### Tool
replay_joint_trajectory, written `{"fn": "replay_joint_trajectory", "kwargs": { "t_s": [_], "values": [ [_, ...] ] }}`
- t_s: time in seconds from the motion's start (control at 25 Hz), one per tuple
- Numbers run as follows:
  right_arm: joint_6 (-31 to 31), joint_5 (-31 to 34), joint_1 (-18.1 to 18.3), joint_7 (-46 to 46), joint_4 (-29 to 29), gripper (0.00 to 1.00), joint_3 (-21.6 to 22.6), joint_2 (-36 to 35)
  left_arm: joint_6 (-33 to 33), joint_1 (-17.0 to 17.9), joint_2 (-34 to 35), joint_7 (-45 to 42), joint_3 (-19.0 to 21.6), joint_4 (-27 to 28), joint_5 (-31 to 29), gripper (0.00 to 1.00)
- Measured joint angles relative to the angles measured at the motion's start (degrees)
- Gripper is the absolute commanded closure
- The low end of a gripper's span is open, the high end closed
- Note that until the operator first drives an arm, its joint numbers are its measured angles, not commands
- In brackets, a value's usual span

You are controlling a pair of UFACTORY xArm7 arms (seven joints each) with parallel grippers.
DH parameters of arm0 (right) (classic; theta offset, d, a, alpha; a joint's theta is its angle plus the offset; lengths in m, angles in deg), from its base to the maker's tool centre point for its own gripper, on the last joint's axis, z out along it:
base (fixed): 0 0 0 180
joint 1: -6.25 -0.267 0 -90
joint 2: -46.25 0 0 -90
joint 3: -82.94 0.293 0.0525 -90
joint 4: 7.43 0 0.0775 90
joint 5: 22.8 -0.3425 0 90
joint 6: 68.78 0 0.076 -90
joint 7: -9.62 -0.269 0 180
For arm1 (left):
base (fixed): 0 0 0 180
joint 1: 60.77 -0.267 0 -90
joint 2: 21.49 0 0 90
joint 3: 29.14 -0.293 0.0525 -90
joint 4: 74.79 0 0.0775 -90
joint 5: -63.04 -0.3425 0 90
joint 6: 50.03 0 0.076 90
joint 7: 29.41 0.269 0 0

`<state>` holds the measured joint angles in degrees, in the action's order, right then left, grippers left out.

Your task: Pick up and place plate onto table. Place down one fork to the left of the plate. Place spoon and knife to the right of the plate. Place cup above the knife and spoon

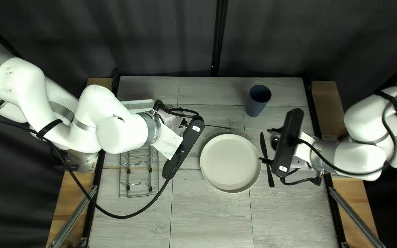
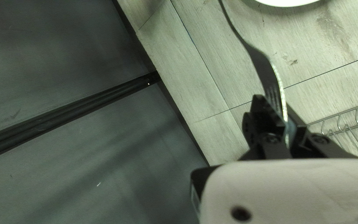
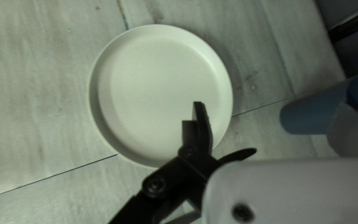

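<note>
The white plate [image 1: 230, 162] lies flat mid-table. My left gripper [image 2: 280, 119] is shut on the tine end of a dark fork [image 2: 261, 62], which it holds above the table. The fork's thin handle [image 1: 219, 127] points past the plate's far-left rim. A black knife [image 1: 266, 165] lies just right of the plate, with a spoon [image 1: 274, 141] beside its far end. My right gripper [image 1: 268, 146] hovers open over them. One of its fingers [image 3: 201, 124] shows over the plate's [image 3: 160, 93] rim, and the other is nearer the cup. The blue cup [image 1: 258, 100] stands upright beyond them.
A wire dish rack [image 1: 138, 172] sits left of the plate under my left arm, and a white tray [image 1: 140, 105] lies behind that arm. A black cable [image 1: 126, 215] loops over the near-left table. The dark curtain hangs behind the far edge.
</note>
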<state>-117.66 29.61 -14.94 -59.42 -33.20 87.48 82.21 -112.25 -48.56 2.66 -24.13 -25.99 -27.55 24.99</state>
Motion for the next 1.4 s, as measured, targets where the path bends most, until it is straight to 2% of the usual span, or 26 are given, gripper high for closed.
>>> {"fn": "replay_joint_trajectory", "kwargs": {
  "t_s": [0.28, 0.6, 0.8, 1.08, 1.4],
  "values": [
    [-0.51, 3.49, 1.06, -3.24, -0.21, 0.00, 2.08, -2.42, 0.00, 0.00, 0.00, 0.00, 0.00, 0.00, 0.00, 1.00],
    [-2.82, 13.27, 3.90, -10.30, -4.61, 0.00, 6.25, -9.53, 0.00, 0.00, 0.00, 0.00, 0.00, 0.00, 0.00, 1.00],
    [-4.44, 20.95, 4.91, -15.60, -4.46, 0.00, 9.27, -10.72, 0.00, 0.00, 0.00, 0.00, 0.00, 0.00, 0.00, 1.00],
    [-5.00, 21.93, 5.02, -16.28, -3.98, 0.00, 9.85, -10.83, 0.00, 0.00, 0.00, 0.00, 0.00, 0.00, 0.00, 1.00],
    [-10.18, 26.15, 5.40, -20.81, -4.72, 0.00, 13.43, -13.98, 0.00, 0.00, 0.00, 0.00, 0.00, 0.00, 0.00, 1.00]
  ]
}}
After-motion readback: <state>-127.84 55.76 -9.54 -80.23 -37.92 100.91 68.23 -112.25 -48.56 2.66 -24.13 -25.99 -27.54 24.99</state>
